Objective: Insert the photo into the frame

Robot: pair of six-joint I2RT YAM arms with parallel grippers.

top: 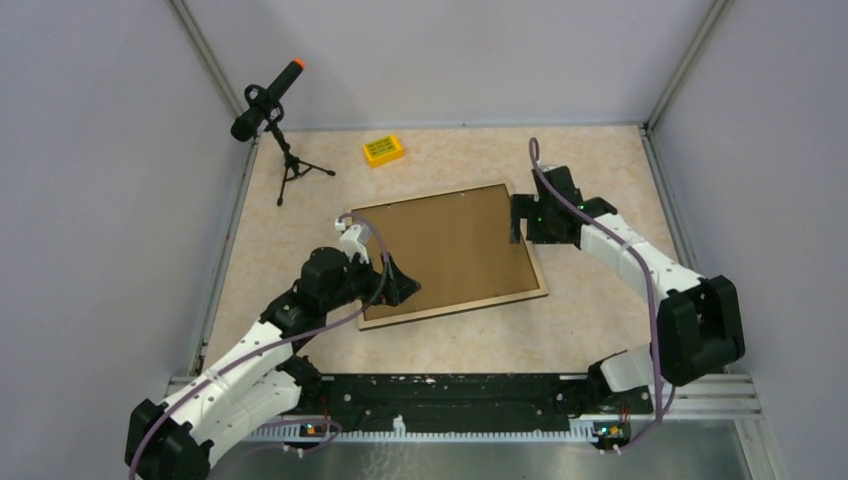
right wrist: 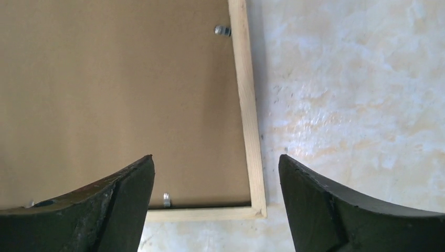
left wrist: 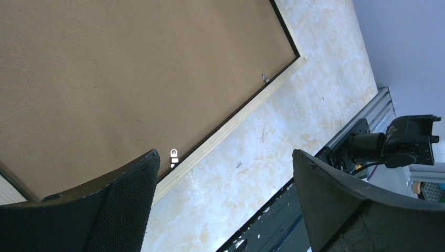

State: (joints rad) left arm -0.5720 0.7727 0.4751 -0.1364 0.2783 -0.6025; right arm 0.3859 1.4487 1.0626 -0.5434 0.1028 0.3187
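The frame (top: 462, 304) lies flat mid-table, its light wood back face up. The brown hardboard backing sheet (top: 450, 245) lies inside it, with small metal tabs (left wrist: 173, 156) at the edge. The photo is hidden. My left gripper (top: 405, 285) is open and empty over the frame's near-left part. In the left wrist view it (left wrist: 225, 157) spans the wood edge (left wrist: 231, 123) and bare table. My right gripper (top: 517, 220) is open and empty at the frame's far-right edge. In the right wrist view it (right wrist: 215, 157) straddles a frame corner (right wrist: 257, 210).
A yellow box (top: 383, 150) lies at the back of the table. A black telescope on a small tripod (top: 290, 165) stands at the back left. Grey walls enclose the table. A black rail (top: 450, 390) runs along the near edge.
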